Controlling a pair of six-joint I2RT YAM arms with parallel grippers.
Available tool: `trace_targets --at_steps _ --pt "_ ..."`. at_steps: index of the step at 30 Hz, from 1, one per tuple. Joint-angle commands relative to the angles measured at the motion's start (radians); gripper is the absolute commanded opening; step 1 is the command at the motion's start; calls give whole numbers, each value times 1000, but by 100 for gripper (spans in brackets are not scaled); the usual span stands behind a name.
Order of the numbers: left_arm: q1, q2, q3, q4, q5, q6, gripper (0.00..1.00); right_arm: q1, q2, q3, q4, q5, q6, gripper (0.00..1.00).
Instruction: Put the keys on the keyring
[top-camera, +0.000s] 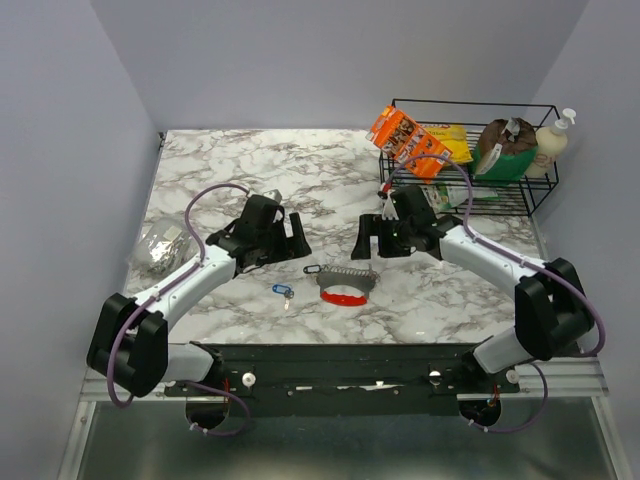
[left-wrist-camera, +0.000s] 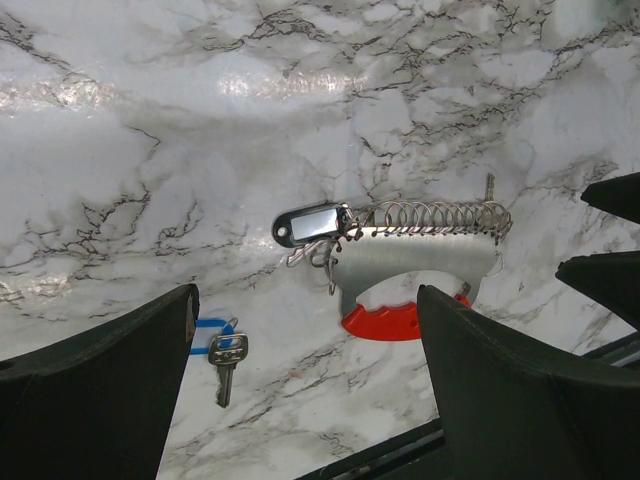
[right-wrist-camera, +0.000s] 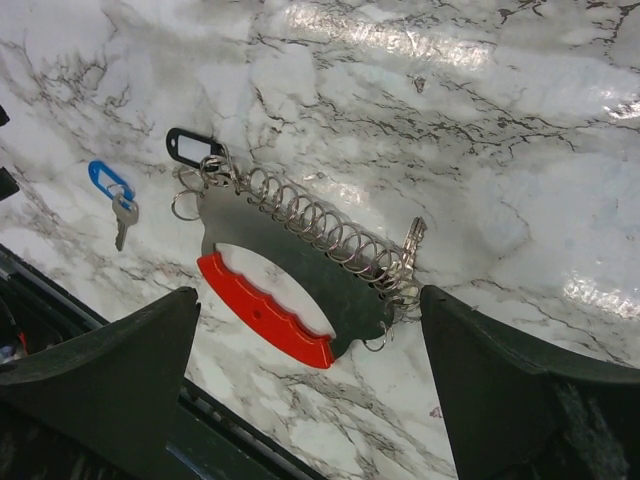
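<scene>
The keyring (right-wrist-camera: 300, 255) lies flat on the table (top-camera: 200, 170), red grip toward the arms. It sits between the left gripper (left-wrist-camera: 305, 295) and the right gripper (right-wrist-camera: 308, 293) and touches neither. Both grippers hover with jaws spread wide, holding nothing. The blue key (left-wrist-camera: 226, 352) lies apart, just left of the keyring, and what looks like another key (right-wrist-camera: 412, 240) hangs at the coil's right end.

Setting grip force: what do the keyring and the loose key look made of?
Keyring: matte grey sheet metal by its dull sheen, shiny wire coil, glossy red grip, probably plastic. Loose key: bright metal blade; saturated blue head looks plastic.
</scene>
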Motion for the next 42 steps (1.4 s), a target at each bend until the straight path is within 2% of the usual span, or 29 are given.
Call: trace_targets --at_steps 1,12,16,17,20,33,42 --pt "4 22 10 33 41 12 99 3 55 57 9 -40 -16 98" --pt "4 62 -4 56 38 2 99 67 210 189 15 -52 -28 81" --pt "4 56 -18 50 37 -1 99 107 267 234 34 -72 -28 67" --pt "6 53 -21 48 34 -5 99 122 282 243 34 -72 -25 61" --pt "4 28 -44 48 29 -15 99 144 327 274 34 -71 -13 54" --pt "4 -32 -93 47 21 -18 99 161 397 303 14 -52 -7 41" --pt "4 -6 -82 59 60 -12 99 179 390 303 -5 -32 -10 40"
